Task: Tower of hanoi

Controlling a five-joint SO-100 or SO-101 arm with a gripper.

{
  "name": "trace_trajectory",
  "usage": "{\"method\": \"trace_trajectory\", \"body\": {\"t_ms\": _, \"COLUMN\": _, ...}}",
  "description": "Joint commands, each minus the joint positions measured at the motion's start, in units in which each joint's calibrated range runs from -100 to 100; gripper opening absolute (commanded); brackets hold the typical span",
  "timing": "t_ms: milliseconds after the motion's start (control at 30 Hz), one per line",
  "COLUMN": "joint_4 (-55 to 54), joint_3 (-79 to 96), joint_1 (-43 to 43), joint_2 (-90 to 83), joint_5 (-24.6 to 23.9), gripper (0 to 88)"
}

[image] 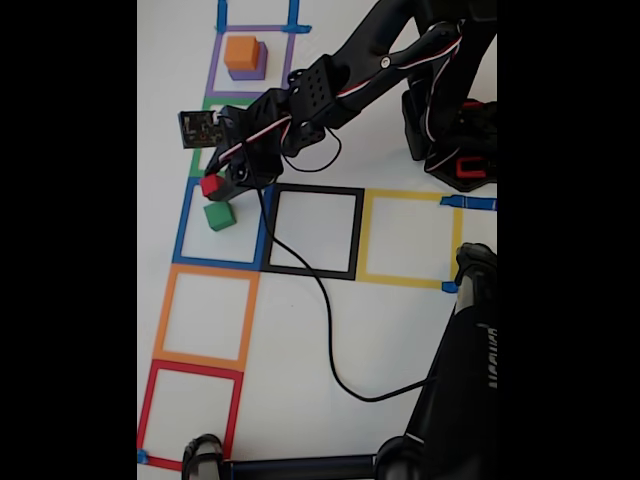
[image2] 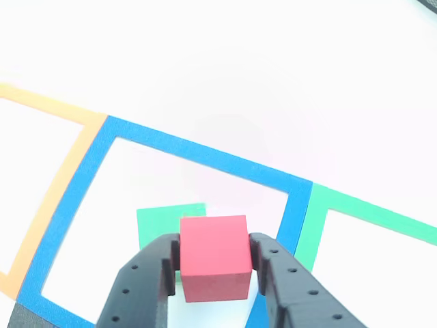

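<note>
My black gripper (image: 212, 186) is shut on the small red cube (image: 211, 185) and holds it just above the green cube (image: 220, 215), which sits inside the blue tape square (image: 183, 225). In the other view the red cube (image2: 214, 257) is pinched between both fingers (image2: 147, 280), with the green cube (image2: 160, 217) partly hidden behind it. The orange cube (image: 242, 52) rests on top of the purple cube (image: 252, 70) inside the purple tape square at the top of the fixed view.
Tape squares lie on the white table: black (image: 314, 232), yellow (image: 408, 238), orange (image: 205, 316), red (image: 190, 412) and green (image2: 369, 213). A black cable (image: 325, 300) trails across the table. The arm base (image: 455, 140) stands at the upper right; black stand parts sit along the bottom edge.
</note>
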Motion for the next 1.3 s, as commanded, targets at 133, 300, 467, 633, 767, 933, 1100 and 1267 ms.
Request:
{"method": "trace_trajectory", "body": {"t_ms": 133, "joint_4": -3.27, "joint_3": 2.77, "joint_1": -3.24, "joint_2": -4.04, "joint_5": 0.36, "gripper": 1.3}}
{"method": "trace_trajectory", "body": {"t_ms": 300, "joint_4": -4.25, "joint_3": 1.86, "joint_1": -2.95, "joint_2": -3.39, "joint_5": 0.36, "gripper": 1.3}}
{"method": "trace_trajectory", "body": {"t_ms": 467, "joint_4": -5.38, "joint_3": 0.31, "joint_1": -3.05, "joint_2": -0.73, "joint_5": 0.36, "gripper": 1.3}}
{"method": "trace_trajectory", "body": {"t_ms": 633, "joint_4": -8.70, "joint_3": 0.31, "joint_1": -3.53, "joint_2": 2.66, "joint_5": 0.36, "gripper": 1.3}}
{"method": "trace_trajectory", "body": {"t_ms": 767, "joint_4": -11.05, "joint_3": 0.04, "joint_1": -3.63, "joint_2": 5.01, "joint_5": 0.36, "gripper": 1.3}}
{"method": "trace_trajectory", "body": {"t_ms": 933, "joint_4": -12.18, "joint_3": -1.42, "joint_1": -3.72, "joint_2": 7.27, "joint_5": 0.36, "gripper": 1.3}}
{"method": "trace_trajectory", "body": {"t_ms": 1100, "joint_4": -12.26, "joint_3": -3.51, "joint_1": -4.39, "joint_2": 8.64, "joint_5": 0.36, "gripper": 1.3}}
{"method": "trace_trajectory", "body": {"t_ms": 1267, "joint_4": -13.15, "joint_3": -4.60, "joint_1": -4.78, "joint_2": 10.42, "joint_5": 0.36, "gripper": 1.3}}
